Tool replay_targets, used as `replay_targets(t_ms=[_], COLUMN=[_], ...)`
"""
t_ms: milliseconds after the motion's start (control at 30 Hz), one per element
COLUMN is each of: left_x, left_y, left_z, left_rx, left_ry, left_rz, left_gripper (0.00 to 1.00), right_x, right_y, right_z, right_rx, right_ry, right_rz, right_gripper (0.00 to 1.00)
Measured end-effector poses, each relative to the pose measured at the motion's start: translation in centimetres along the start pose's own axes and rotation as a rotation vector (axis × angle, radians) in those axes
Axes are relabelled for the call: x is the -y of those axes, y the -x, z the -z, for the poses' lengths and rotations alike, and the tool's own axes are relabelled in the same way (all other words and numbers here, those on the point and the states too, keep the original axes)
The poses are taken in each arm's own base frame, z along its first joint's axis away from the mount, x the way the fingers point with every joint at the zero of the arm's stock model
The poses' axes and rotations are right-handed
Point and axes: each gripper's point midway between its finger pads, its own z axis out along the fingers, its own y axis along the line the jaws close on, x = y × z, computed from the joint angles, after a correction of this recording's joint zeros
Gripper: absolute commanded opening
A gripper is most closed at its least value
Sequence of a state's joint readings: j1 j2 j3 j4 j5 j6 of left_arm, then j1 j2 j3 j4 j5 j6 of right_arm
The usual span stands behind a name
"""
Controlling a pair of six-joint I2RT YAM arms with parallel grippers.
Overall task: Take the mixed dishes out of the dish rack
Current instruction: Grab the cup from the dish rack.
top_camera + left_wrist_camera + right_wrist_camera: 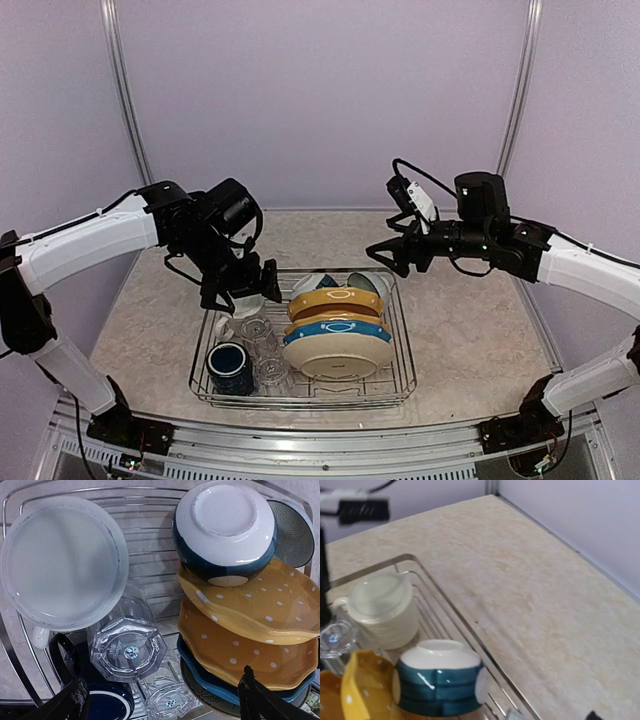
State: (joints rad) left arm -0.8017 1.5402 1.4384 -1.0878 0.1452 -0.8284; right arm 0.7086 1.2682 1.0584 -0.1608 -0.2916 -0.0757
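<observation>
My left hand (240,290) hangs released over the far-left corner of the dish rack (398,330). Its 2 fingers (75,702) are spread wide with nothing between them, above the upturned cream mug (62,562). Just beside the mug sit 2 clear tumblers (125,645), bases up, and the navy mug (107,707) fills the near-left corner. In the right half the plates lean one against the next: 2 mustard yellow plates (250,610), a blue-rimmed plate (335,331), and the cream patterned plate (340,357) nearest me. The teal-and-white bowl (225,530) rests upside down against the far yellow plate. My right hand (385,255) hovers released above the far-right corner, grasping nothing. The rack stands on the counter (530,580).
</observation>
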Motion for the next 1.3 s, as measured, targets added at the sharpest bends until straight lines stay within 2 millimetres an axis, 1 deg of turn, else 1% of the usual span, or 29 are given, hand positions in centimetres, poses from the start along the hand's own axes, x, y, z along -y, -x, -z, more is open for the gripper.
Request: replay_targets(t_ms=[67, 100, 200, 300, 433, 600, 767, 833, 967, 1100, 1200, 1300], left_x=[0.5, 0.4, -0.3, -1.1, -1.2, -1.6, -2.6, -2.9, -3.3, -3.4, -3.5, -3.3], left_y=[-1.1, -1.5, -2.3, -2.5, -2.2, -1.6, -1.7, -1.7, -1.6, -1.4, -1.5, -1.5], left_z=[-1.1, -1.6, -3.1, -3.9, -4.7, -6.3, -7.7, -8.1, -8.5, -8.2, -7.7, -6.5], left_rx=[-0.036, -0.052, -0.081, -0.087, -0.09, -0.091, -0.107, -0.11, -0.108, -0.099, -0.097, -0.084], left_ry=[0.031, 0.053, 0.13, 0.2, 0.246, 0.309, 0.369, 0.387, 0.409, 0.421, 0.426, 0.412], left_rz=[0.014, 0.026, 0.07, 0.099, 0.108, 0.106, 0.102, 0.1, 0.094, 0.091, 0.089, 0.087], left_gripper=[0.99, 0.98, 0.99, 0.99, 0.98, 0.89, 0.83, 0.77, 0.67, 0.58, 0.52, 0.5], right_x=[0.2, 0.3, 0.5, 0.7, 0.9, 1.2, 1.3, 1.4, 1.6, 1.7, 1.8, 1.9], right_y=[-0.3, -0.5, -0.8, -0.7, -0.5, -0.5, -0.7, -0.8, -0.8, -0.9, -0.9, -1.0], right_z=[0.5, 0.8, 1.7, 2.4, 3.2, 3.9, 4.5, 4.5, 4.6, 4.6, 4.6, 4.5], right_rx=[0.006, 0.01, 0.021, 0.032, 0.048, 0.057, 0.06, 0.06, 0.058, 0.057, 0.055, 0.051], right_ry=[-0.025, -0.037, -0.069, -0.094, -0.121, -0.147, -0.168, -0.174, -0.186, -0.192, -0.197, -0.202], right_rz=[-0.001, -0.003, -0.005, -0.003, 0.001, 0.003, 0.003, 0.002, -0.001, -0.005, -0.009, -0.014], right_gripper=[0.9, 0.91, 0.91, 0.91, 0.91, 0.92, 0.92, 0.92, 0.92, 0.92, 0.92, 0.92])
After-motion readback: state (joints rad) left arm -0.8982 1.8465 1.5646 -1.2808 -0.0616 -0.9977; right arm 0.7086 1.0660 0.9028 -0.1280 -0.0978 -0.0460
